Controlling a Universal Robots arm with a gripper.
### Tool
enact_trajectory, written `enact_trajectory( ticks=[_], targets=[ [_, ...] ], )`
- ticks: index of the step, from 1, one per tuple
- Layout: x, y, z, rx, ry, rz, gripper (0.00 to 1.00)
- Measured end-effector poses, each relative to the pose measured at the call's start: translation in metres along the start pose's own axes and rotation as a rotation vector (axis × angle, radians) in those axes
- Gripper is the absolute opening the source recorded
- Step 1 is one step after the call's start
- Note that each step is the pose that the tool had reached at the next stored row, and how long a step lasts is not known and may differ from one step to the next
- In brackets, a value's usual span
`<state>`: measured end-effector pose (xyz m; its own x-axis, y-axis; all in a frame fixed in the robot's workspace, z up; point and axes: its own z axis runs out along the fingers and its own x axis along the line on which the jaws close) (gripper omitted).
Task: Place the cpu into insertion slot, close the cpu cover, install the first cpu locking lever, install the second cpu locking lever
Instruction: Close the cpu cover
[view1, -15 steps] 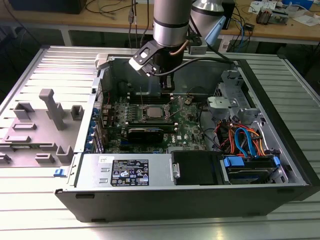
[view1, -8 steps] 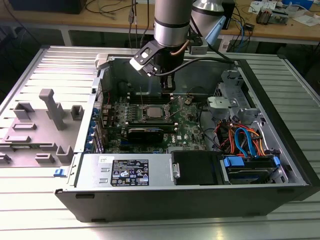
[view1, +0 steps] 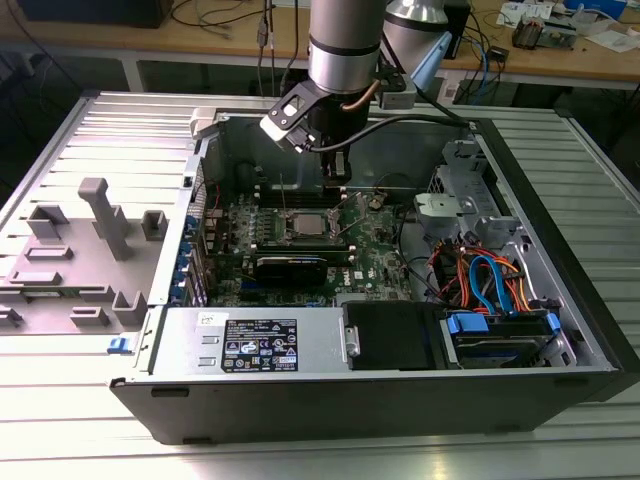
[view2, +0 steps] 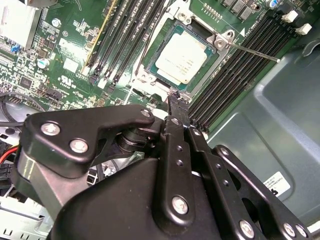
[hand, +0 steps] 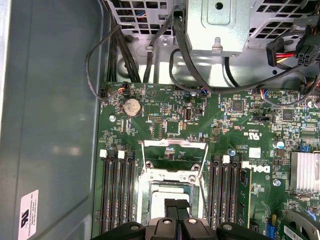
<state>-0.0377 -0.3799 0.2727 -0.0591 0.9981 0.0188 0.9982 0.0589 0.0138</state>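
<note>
cpu: seated in insertion slot; cpu cover: raised open; gripper: fingers pressed together, gripping nothing, tip close over the slot's rim

I'm looking from where the exterior view stands: on the near side of the table, raised and tilted down into the open computer case. It sits well back, facing the arm on the far side. Both wrist cameras ride close above the motherboard. The first wrist view looks almost straight down. The second wrist view looks slantwise past the gripper. All three share the cpu, the insertion slot and the RAM slots alongside.
</note>
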Motion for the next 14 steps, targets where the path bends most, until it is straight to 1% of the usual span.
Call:
enact_trajectory(
  ticks=[9, 10, 13, 14],
  targets=[
    [0.0, 0.0007, 0.0001, -0.0001, 0.0003, 0.0, 0.11],
    [-0.0001, 0.0017, 0.0003, -0.0001, 0.0005, 0.0, 0.11],
    [-0.0005, 0.0077, 0.0012, -0.0001, 0.0006, 0.0, 0.11],
    [-0.0007, 0.0125, 0.002, -0.0001, 0.0005, 0.0, 0.11]
  ],
)
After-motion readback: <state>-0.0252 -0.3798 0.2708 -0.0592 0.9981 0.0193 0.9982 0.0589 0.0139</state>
